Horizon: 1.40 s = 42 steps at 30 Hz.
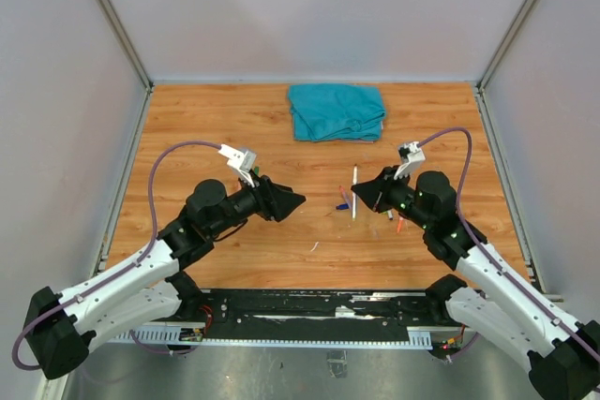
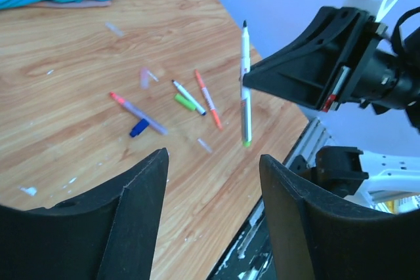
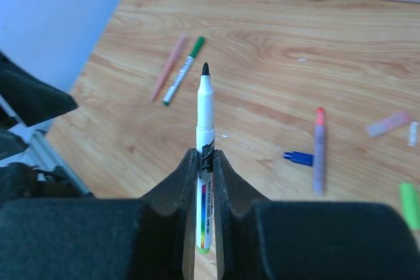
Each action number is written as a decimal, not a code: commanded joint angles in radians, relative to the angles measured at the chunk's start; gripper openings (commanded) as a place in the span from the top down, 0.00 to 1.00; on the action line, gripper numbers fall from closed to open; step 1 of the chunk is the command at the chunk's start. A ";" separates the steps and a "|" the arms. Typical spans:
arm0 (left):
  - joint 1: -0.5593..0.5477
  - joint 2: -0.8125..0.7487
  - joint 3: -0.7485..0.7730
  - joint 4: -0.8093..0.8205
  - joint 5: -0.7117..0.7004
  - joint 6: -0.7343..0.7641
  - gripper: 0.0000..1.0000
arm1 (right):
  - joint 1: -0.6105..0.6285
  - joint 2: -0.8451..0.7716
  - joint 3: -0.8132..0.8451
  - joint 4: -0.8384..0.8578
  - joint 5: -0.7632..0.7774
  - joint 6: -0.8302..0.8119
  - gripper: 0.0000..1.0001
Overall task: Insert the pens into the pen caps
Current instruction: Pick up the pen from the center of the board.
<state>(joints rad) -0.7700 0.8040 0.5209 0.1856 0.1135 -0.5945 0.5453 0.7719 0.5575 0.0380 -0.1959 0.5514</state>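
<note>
Two robot arms face each other over a wooden table [image 1: 206, 138]. The right tool [image 3: 205, 155] is clamped on a white pen [image 3: 205, 113], gripping it about mid-barrel and clear of the table. The pen's black tip is bare at one end and it has a green band at the other. The left tool [image 2: 213, 181] hangs opposite and near, jaws wide apart and empty. On the table between them lies a scatter of loose pens and caps. A blue cap [image 2: 138, 128] touches a pale purple pen [image 2: 141, 115], and a green cap [image 2: 184, 102] lies close to an orange pen [image 2: 207, 98]. A teal cloth [image 1: 337, 110] sits bunched at the far side. Neither tool holds a cap, so capping this pen looks not yet begun. The main risk is the pickup: the caps are small, lie flat and sit crowded against pens, so closing fingers could knock them away or pinch a pen instead. A cap of the wrong colour is another likely slip. Once a cap is brought over, a slight misalignment could make the thin pen pivot in its narrow grip instead of seating.
</note>
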 commanded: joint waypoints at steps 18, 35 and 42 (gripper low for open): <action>-0.108 0.160 -0.033 0.353 0.065 -0.034 0.35 | 0.107 0.135 -0.133 0.715 -0.225 0.357 0.99; -0.118 0.225 -0.008 0.412 0.077 -0.047 0.65 | 0.160 0.176 -0.124 0.783 -0.254 0.337 0.99; -0.119 0.234 0.009 0.378 0.071 -0.042 0.99 | 0.163 0.172 -0.140 0.786 -0.251 0.313 0.99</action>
<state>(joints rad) -0.8841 1.0279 0.4892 0.5476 0.1974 -0.6529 0.6899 0.9539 0.4156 0.7761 -0.4175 0.8856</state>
